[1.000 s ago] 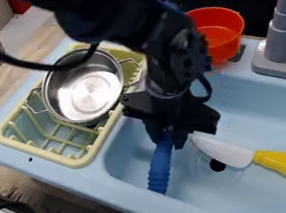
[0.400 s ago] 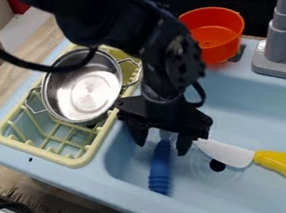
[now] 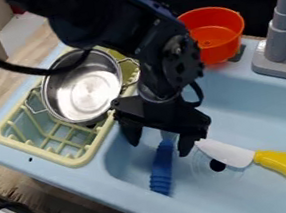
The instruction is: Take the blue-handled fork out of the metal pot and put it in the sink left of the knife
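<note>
Camera view | end effector spread wide, gripping nothing, fingers flanking the blue handle's upper end | handle down in the sink, near the knife, which the basin floor seemingly supports | pot in the rack, probably steadied by its walls

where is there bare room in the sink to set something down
The sink floor looks bare on the near side of the knife, and between the knife and the faucet. It is crowded where the open gripper hangs over the blue handle, close to the knife.
</note>
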